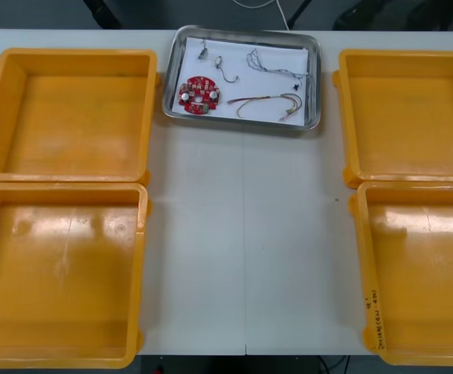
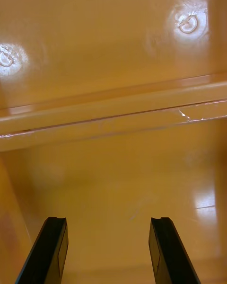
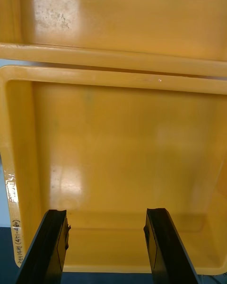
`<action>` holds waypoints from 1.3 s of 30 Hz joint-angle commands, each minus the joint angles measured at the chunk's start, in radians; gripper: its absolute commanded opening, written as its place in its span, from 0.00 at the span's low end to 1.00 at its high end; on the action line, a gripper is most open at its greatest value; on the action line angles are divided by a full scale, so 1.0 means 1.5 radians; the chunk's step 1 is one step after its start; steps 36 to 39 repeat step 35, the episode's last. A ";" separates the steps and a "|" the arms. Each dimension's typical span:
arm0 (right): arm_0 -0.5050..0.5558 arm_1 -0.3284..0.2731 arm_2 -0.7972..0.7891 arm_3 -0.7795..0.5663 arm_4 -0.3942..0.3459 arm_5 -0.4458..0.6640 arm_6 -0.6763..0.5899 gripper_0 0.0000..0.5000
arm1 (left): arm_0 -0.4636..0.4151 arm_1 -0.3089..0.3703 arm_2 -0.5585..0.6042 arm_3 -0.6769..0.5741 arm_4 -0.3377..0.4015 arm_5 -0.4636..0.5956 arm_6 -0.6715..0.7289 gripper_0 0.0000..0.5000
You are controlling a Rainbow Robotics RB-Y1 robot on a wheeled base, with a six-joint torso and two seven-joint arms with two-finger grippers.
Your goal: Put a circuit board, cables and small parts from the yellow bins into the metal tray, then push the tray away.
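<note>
The left gripper (image 3: pixel 106 213) was open, its black fingers (image 3: pixel 54 246) standing wide apart with nothing between them. Beyond the fingers lay the bare floor of one yellow bin (image 3: pixel 123 146), with the rim of a second bin touching it farther on. Which of the bins this was could not be told.

The right gripper (image 2: pixel 108 220) was likewise wide open and empty, over the bare floor of another yellow bin (image 2: pixel 118 180).

In the front view, four bins lined the table (image 1: pixel 242 249): far left bin (image 1: pixel 75 117), near left bin (image 1: pixel 63 273), far right bin (image 1: pixel 409 117) and near right bin (image 1: pixel 425 273).

The metal tray (image 1: pixel 315 78), white inside, sat at the far centre of the table, between the two far bins. It held:
- a round red circuit board (image 1: pixel 199 95), at its near left;
- a red and yellow cable (image 1: pixel 265 101), to the right of the board;
- a thin twisted cable (image 1: pixel 269 66), at its far right;
- small metal parts (image 1: pixel 203 53), at its far left.
</note>
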State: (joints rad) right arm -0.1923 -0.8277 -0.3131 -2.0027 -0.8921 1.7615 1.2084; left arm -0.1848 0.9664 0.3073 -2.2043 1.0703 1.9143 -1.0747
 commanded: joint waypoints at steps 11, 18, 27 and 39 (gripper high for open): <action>0.010 -0.049 -0.010 -0.006 0.007 -0.019 0.119 1.00 | 0.009 0.031 0.020 -0.016 0.004 0.004 -0.054 0.95; 0.010 -0.048 -0.010 -0.006 -0.002 -0.018 0.105 1.00 | 0.009 0.031 0.020 -0.016 0.004 0.004 -0.054 0.95; 0.010 -0.047 -0.010 -0.006 -0.005 0.002 0.095 1.00 | 0.009 0.031 0.020 -0.016 0.004 0.004 -0.054 0.95; 0.010 -0.047 -0.010 -0.006 -0.005 0.002 0.095 1.00 | 0.009 0.031 0.020 -0.016 0.004 0.004 -0.054 0.95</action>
